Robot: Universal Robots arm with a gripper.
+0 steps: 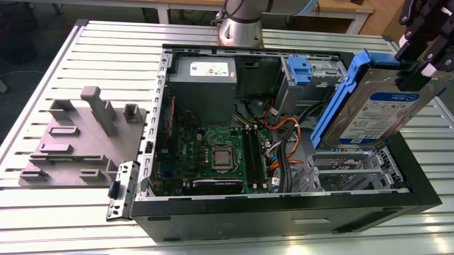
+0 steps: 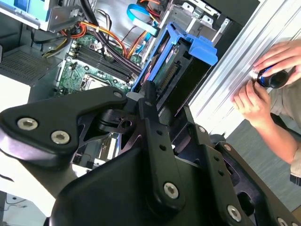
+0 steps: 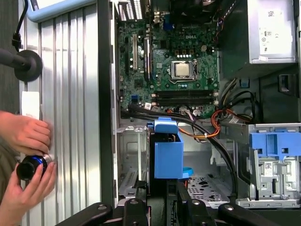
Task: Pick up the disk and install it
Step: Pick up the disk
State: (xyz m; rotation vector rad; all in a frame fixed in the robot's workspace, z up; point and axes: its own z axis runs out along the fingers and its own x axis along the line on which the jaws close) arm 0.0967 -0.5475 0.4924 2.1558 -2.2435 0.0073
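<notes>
The disk (image 1: 376,111) is a silver-grey drive with a white-and-blue label and blue side rails. It hangs tilted on edge above the drive cage (image 1: 351,170) at the exterior view's right end of the open computer case (image 1: 284,204). My gripper (image 1: 418,71) is shut on its upper end. In the second wrist view the black fingers (image 2: 149,110) clamp the disk (image 2: 186,59), whose blue rail points toward the case. In the first wrist view the disk's blue end (image 3: 168,150) sits just beyond my gripper (image 3: 162,200), over the metal cage floor.
Inside the case are a grey power supply (image 1: 204,71), a motherboard (image 1: 212,154), orange and black cables (image 1: 280,125) and another blue-fronted caddy (image 1: 298,68). A grey fixture block (image 1: 78,141) stands on the slatted table. A person's hands (image 3: 26,141) hold a small dark object beside the case.
</notes>
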